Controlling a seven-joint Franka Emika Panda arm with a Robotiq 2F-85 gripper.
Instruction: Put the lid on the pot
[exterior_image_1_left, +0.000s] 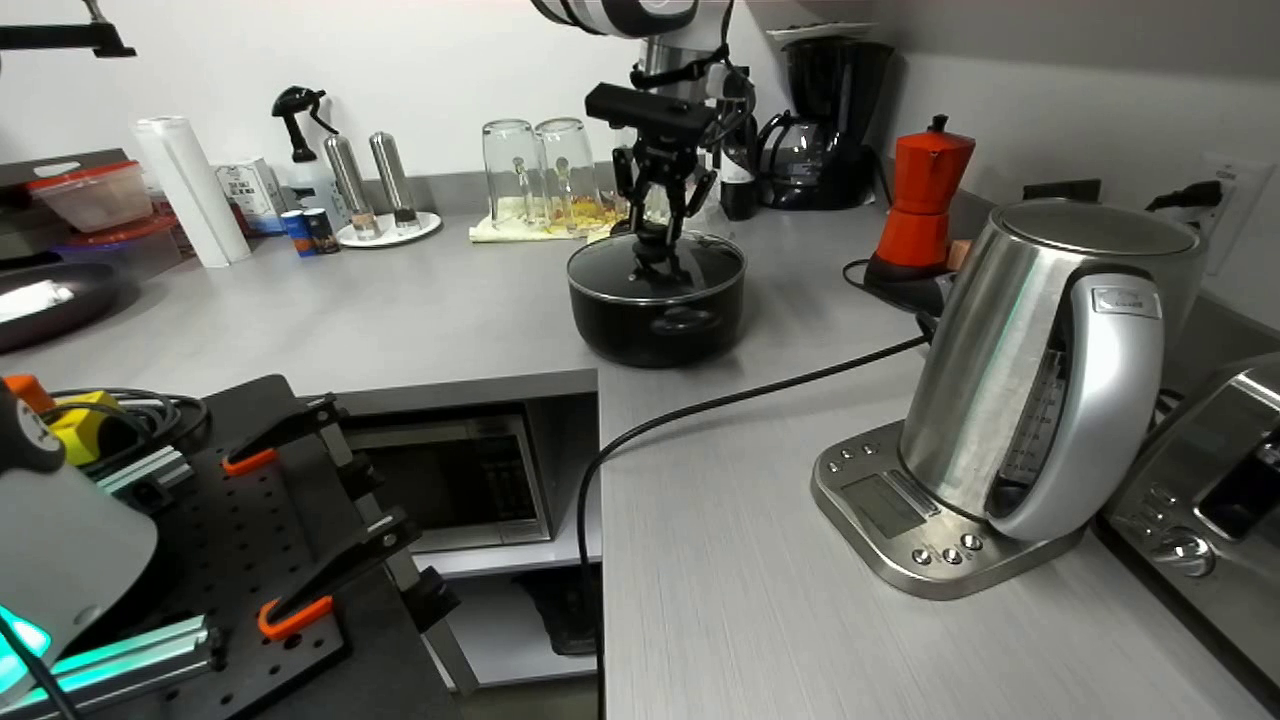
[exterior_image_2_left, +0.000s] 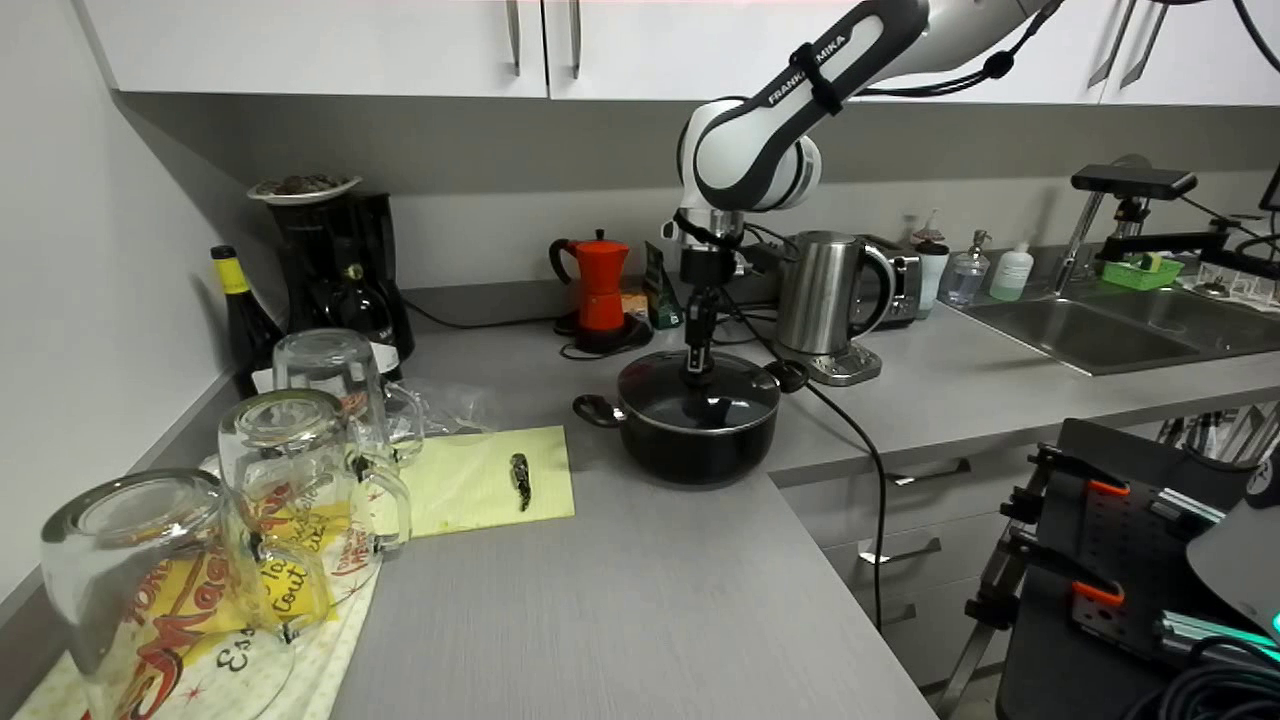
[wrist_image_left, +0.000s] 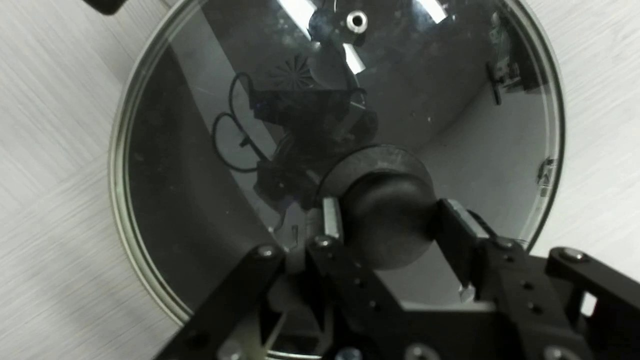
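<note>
"what's the biggest thing there?"

"the counter (exterior_image_2_left: 560, 610), grey, turning at an inside corner (exterior_image_1_left: 607, 385)."

"next?"

"the arm (exterior_image_2_left: 755, 160), white and black, bent over the counter, its lower end hanging upright."

"then?"

"the kettle (exterior_image_1_left: 985, 370), steel, upright on its base (exterior_image_1_left: 925, 530)."

"and the pot (exterior_image_2_left: 697, 455)?"

"low, black, upright on the counter near that inside corner, well apart from the kettle. in an exterior view both its handles (exterior_image_2_left: 598, 411) show, on opposite sides."

"where's the lid (exterior_image_2_left: 745, 385)?"

"on the pot. it lies flat, as far as i can see, its metal rim (wrist_image_left: 118, 175) following the pot's edge in both exterior views."

"anything smaller?"

"the moka (exterior_image_2_left: 600, 288), red, upright, farther back than the pot in an exterior view."

"how does the gripper (wrist_image_left: 389, 215) stand?"

"straight above the lid, fingers (wrist_image_left: 332, 218) down. the wrist view has it narrow, holding the lid by its knob (wrist_image_left: 390, 227): one finger on each side, both seeming to touch it."

"and the smallest thing?"

"the vent (wrist_image_left: 357, 21), a little metal-ringed hole in the lid, off to one side of the black knob."
</note>
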